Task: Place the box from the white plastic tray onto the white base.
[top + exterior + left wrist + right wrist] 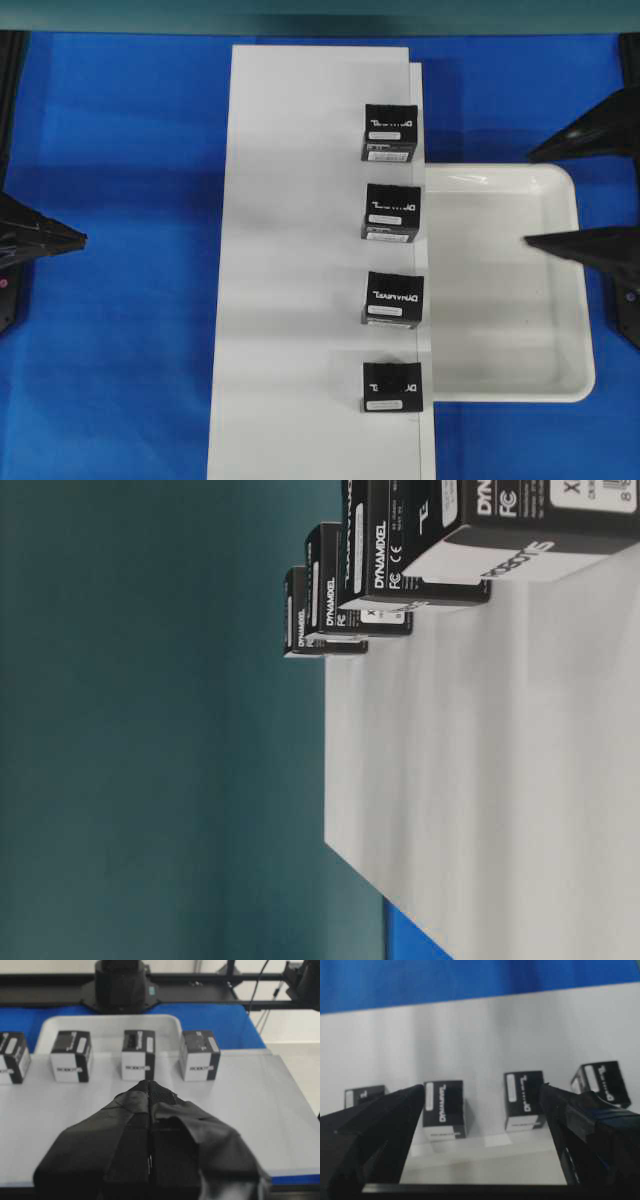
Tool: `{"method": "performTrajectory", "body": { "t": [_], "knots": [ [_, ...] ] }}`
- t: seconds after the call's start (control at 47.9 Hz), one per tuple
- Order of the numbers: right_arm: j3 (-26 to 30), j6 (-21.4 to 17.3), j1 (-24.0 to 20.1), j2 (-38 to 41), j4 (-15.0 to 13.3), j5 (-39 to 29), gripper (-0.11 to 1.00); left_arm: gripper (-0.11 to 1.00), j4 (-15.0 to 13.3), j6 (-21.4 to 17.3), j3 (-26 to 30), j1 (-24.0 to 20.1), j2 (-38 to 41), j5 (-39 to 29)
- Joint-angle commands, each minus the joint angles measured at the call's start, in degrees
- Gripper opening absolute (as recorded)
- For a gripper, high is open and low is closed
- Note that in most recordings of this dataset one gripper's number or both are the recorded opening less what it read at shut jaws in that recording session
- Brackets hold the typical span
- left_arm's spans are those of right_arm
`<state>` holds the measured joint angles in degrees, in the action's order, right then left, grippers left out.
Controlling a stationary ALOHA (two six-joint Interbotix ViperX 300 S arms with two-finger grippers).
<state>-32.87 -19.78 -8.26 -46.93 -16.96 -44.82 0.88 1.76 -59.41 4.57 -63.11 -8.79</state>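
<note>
The left end effector (80,238), pressed together, hangs over the blue table (120,350), well clear of the base (290,250). Four black boxes with white lettering and label strips line the base's right edge: (390,132), (392,211), (392,298), (391,386). Beside them lies the glossy rimmed tray (575,300), holding no box. Over it the right end effector (527,200) stands spread wide, gripping nothing.

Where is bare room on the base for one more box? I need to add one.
The white base is bare across its whole left side. Its right edge is crowded: four boxes stand in a column beside the white plastic tray, which holds nothing.
</note>
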Motion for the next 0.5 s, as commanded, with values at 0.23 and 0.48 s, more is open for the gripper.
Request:
{"method": "performTrajectory", "body": {
  "t": [0.23,0.48],
  "knots": [
    [-6.6,-0.2,0.3,-9.8,-0.2,0.4,0.99,-0.07,0.2,-0.3,1.8,-0.3,-0.4,0.2],
    [-10.1,0.0,0.3,-15.6,-0.2,0.8,0.99,-0.07,0.2,0.4,1.8,-0.4,-0.9,-0.6]
  ]
}}
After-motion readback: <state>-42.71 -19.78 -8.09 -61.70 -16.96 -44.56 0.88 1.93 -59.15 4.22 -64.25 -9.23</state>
